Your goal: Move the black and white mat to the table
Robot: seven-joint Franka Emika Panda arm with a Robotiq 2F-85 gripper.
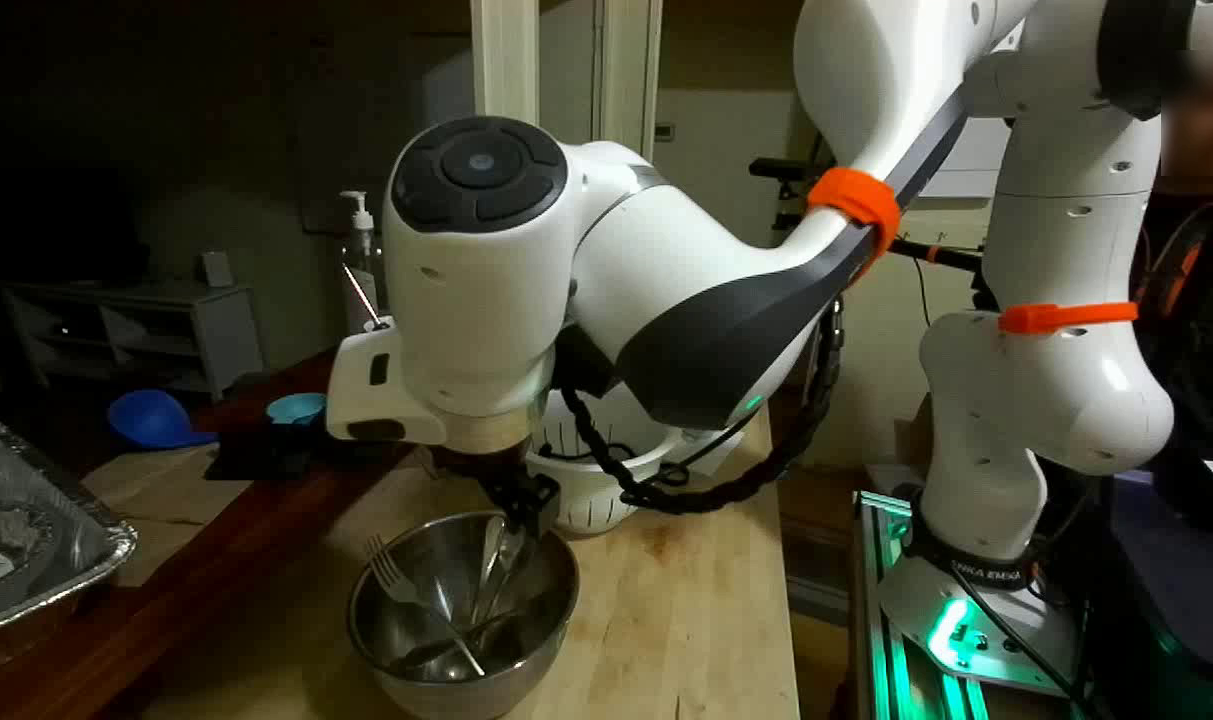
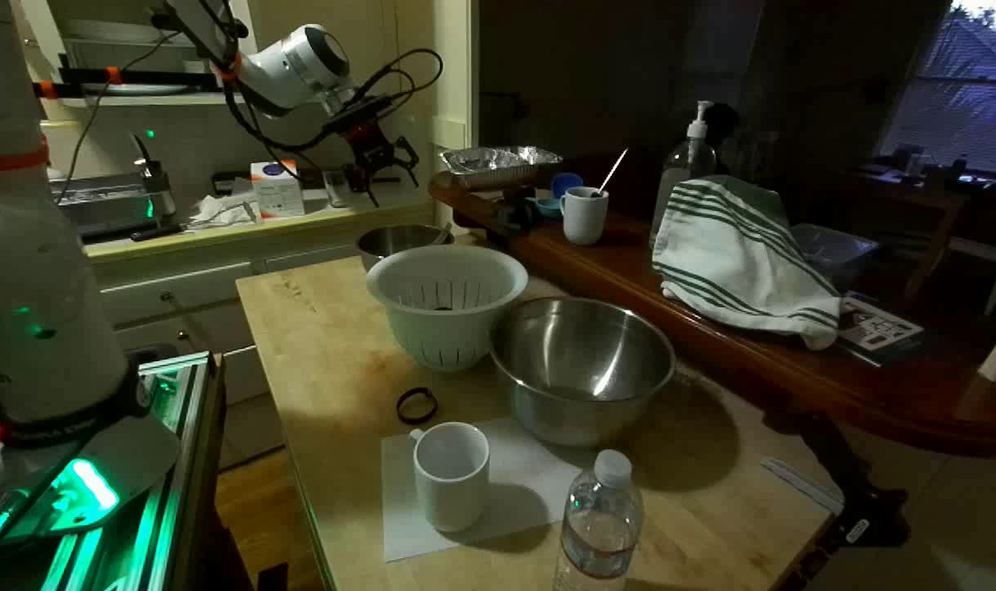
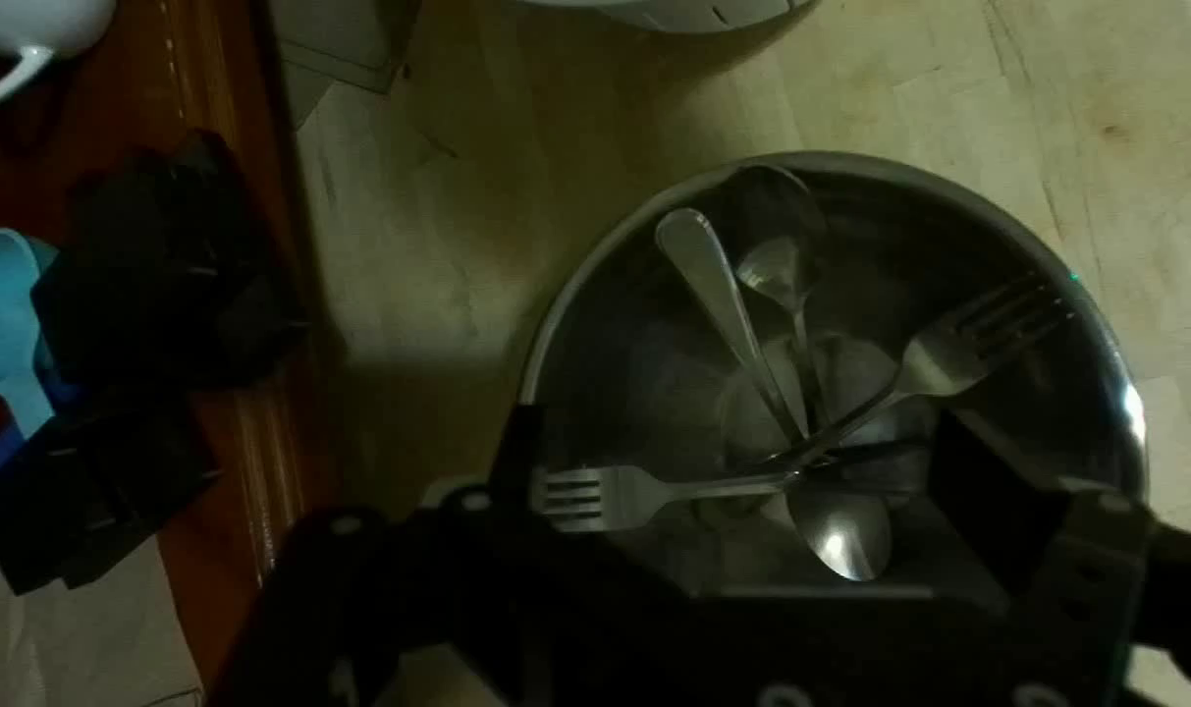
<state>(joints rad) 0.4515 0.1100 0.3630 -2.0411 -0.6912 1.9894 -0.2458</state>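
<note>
The black and white mat lies on the dark counter, beside the striped towel. The table (image 1: 691,610) is a light tan wooden top, also seen in an exterior view (image 2: 325,353) and the wrist view (image 3: 438,245). My gripper (image 2: 392,185) is open and empty, above a small steel bowl (image 1: 466,690) at one end of the table. In the wrist view my gripper's dark fingers (image 3: 752,471) stand wide apart over this bowl (image 3: 644,216). Forks (image 3: 605,499) and spoons (image 3: 840,535) lie crossed in the bowl, between and beyond the fingers.
A white colander (image 2: 448,287), a large steel bowl (image 2: 584,410), a white mug (image 2: 452,484) on paper and a water bottle (image 2: 600,525) stand on the table. A black ring (image 2: 416,405) lies there. The dark counter (image 2: 621,279) holds a striped towel (image 2: 727,254) and a foil tray (image 2: 502,164).
</note>
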